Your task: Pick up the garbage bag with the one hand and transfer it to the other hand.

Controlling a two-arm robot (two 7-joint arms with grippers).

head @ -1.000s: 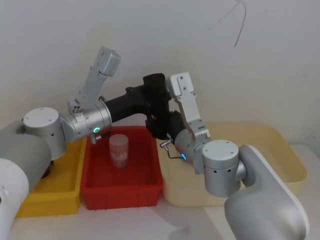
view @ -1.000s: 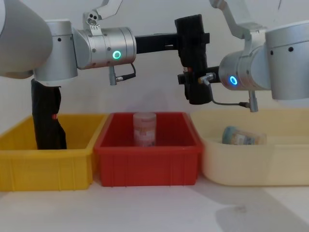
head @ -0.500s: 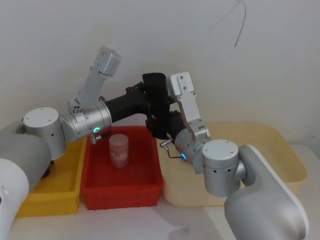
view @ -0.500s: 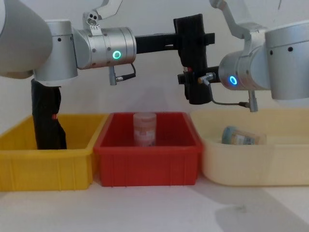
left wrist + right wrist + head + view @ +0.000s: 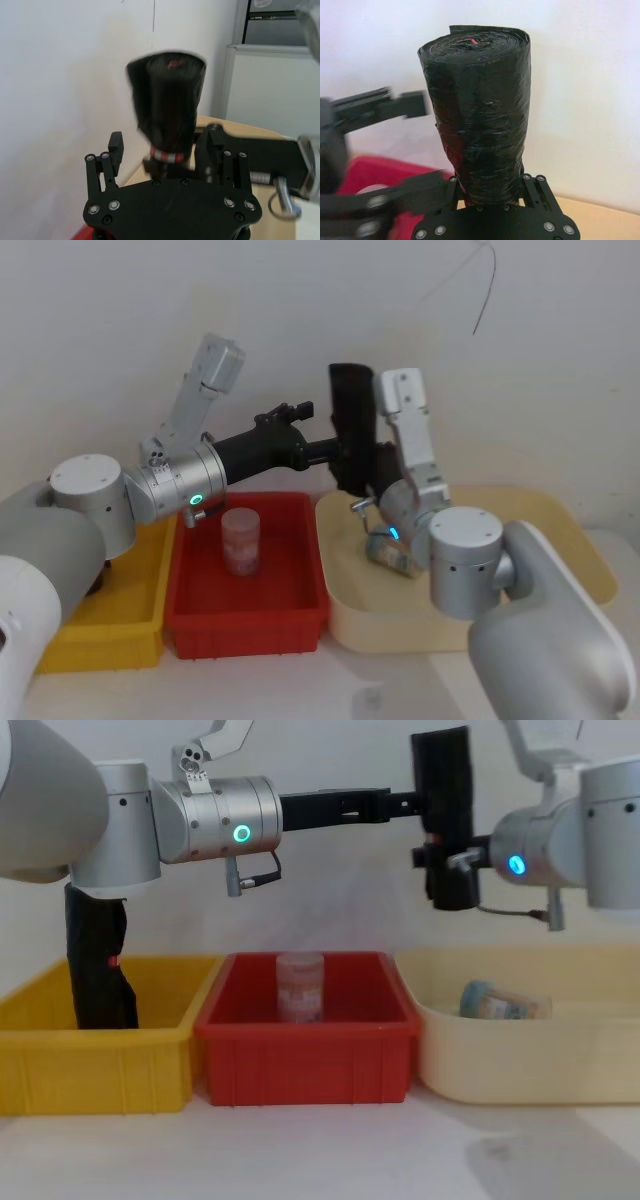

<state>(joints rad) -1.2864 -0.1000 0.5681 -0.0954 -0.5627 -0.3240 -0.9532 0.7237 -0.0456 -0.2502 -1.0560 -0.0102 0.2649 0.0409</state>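
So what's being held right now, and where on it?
The right gripper holds the bag roll by its lower end; the left gripper is open beside it.

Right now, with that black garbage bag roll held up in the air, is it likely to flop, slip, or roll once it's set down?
The garbage bag stands straight in the right pincer, so probably stiff. Its glossy wrap may slip. Being cylindrical, it would likely roll if laid sideways.
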